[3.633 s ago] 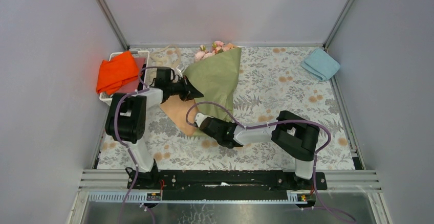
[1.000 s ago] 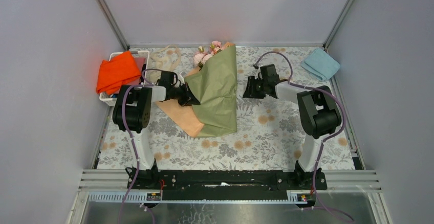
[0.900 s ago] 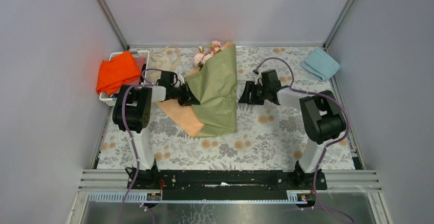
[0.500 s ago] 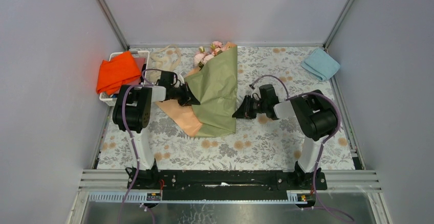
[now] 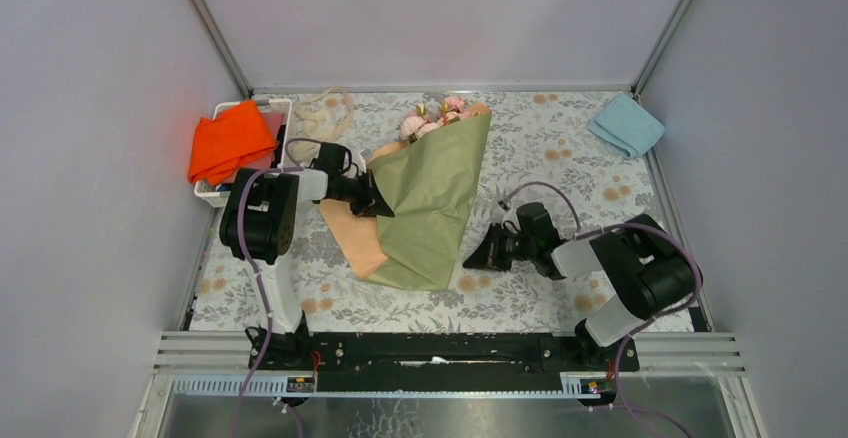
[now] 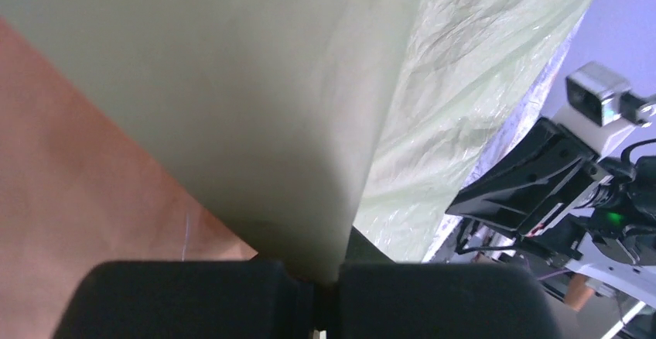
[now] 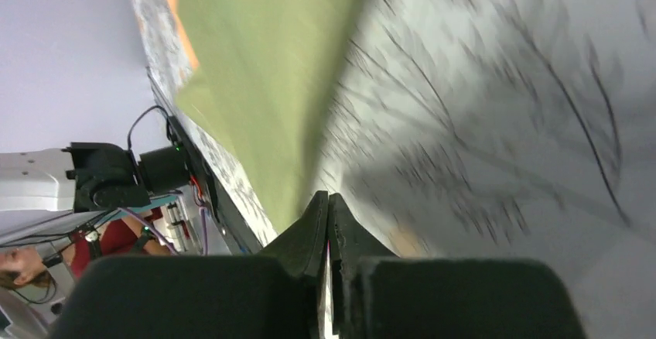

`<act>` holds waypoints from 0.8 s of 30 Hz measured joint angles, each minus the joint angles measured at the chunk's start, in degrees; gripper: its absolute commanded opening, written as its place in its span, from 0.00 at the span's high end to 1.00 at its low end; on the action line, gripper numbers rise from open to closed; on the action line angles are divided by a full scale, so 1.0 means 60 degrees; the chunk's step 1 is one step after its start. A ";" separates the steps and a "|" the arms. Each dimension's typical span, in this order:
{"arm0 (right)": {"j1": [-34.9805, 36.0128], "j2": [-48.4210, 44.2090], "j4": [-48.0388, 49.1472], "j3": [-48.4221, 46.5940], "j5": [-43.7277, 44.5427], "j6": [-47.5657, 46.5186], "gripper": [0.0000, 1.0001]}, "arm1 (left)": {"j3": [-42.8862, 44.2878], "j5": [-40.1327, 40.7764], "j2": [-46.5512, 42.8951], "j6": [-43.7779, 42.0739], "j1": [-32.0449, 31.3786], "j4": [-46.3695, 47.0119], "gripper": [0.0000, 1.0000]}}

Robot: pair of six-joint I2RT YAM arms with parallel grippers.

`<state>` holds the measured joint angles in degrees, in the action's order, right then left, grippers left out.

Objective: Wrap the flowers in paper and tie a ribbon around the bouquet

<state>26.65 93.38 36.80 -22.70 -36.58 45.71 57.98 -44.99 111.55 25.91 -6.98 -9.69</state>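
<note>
Half of the work was judged done: on the counter (image 5: 560, 158), the paper (image 5: 430, 198) was folded into a cone around the flowers (image 5: 435, 118), while the ribbon (image 5: 322, 113) lay untied near the far left corner. The left pincer (image 5: 383, 206) was clamped on the paper's fold. The right pincer (image 5: 475, 256), held low, was pressed together and empty at the cone's near edge.

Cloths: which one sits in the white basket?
The bright orange cloth, draped over the white basket at the far left. The light blue folded cloth lies straight on the flowered table at the far right.
</note>
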 measured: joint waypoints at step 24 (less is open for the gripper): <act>-0.2834 0.3989 -0.2601 -0.6841 -0.0346 -0.2069 0.29 | -0.0299 0.0317 -0.0353 -0.0634 0.0058 0.0197 1.00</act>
<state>9.65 117.32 21.19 -63.75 -38.65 33.30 56.18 -43.09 109.43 22.11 -6.63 -8.51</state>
